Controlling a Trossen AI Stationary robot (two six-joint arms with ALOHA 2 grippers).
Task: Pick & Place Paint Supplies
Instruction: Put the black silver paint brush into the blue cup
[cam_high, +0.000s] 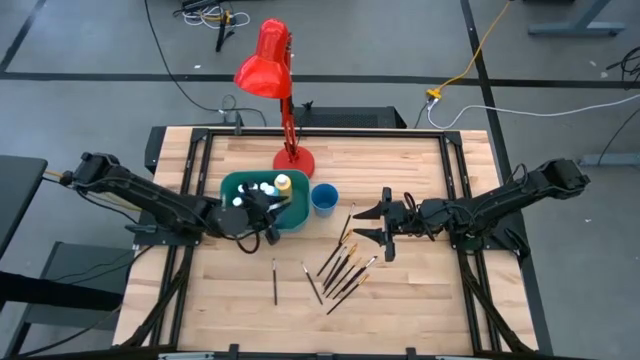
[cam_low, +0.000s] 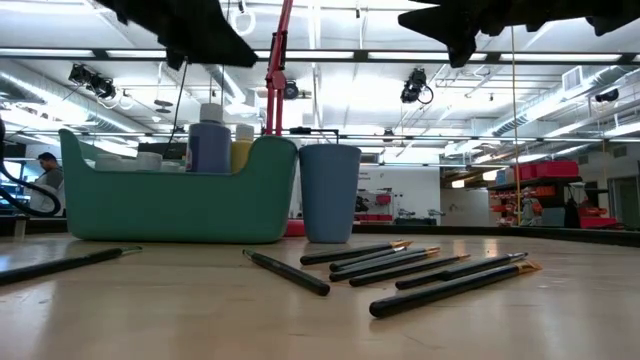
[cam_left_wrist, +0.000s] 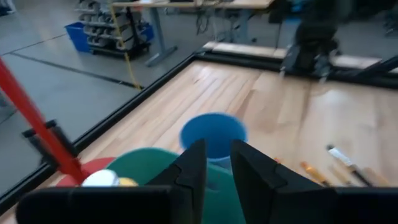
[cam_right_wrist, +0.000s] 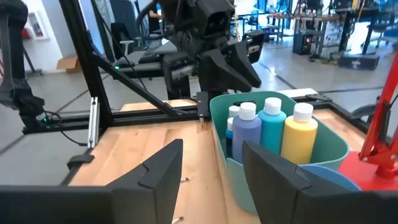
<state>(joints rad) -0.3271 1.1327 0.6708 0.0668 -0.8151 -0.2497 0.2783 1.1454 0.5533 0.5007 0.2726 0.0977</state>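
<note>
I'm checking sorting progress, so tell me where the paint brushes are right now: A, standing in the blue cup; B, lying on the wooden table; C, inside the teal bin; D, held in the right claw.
B: the brushes lie loose on the wooden table, in front of the blue cup and outside the teal bin.

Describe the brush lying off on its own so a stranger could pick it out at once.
Start at the red lamp at the table's back edge and come forward past the teal bin. On the bare wood in front of the bin lie two brushes; take the one farther from the right gripper. It lies alone, apart from the fanned cluster of brushes nearer the right gripper.
</note>
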